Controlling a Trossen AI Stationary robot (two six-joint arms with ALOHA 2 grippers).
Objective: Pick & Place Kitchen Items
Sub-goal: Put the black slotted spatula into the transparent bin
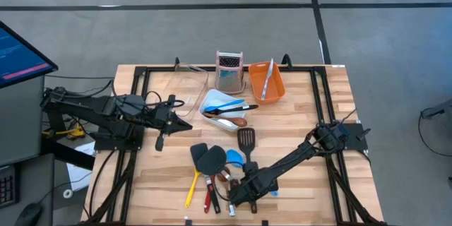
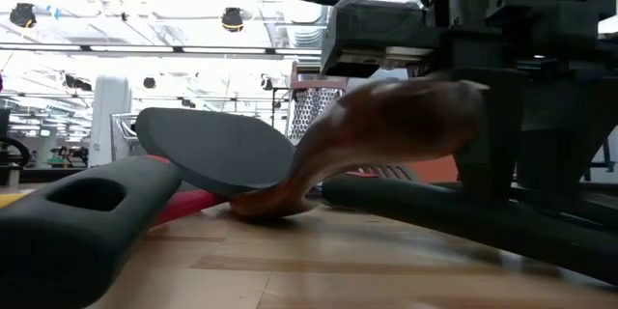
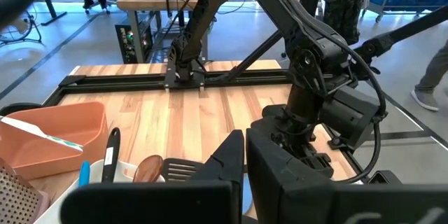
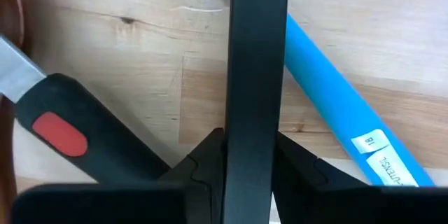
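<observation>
A: High view: where is the right gripper [image 1: 244,192]?

B: Down in the utensils [image 1: 212,166] strewn on the near table [image 1: 311,120]; whether it grips anything, I cannot tell.

A: And farther back?

B: More utensils lie in a white tub [image 1: 210,101] mid-table. Left gripper [image 1: 161,141], clenched empty, hangs left of it. A grater [image 1: 229,72] and orange tub [image 1: 275,85] stand at the far edge.

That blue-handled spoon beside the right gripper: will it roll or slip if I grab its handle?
The blue spoon's handle looks round and smooth, so it may slip or twist between the fingers. Its wider bowl would probably stop any real rolling. It looks like slim plastic: likely light and fairly stiff.
</observation>
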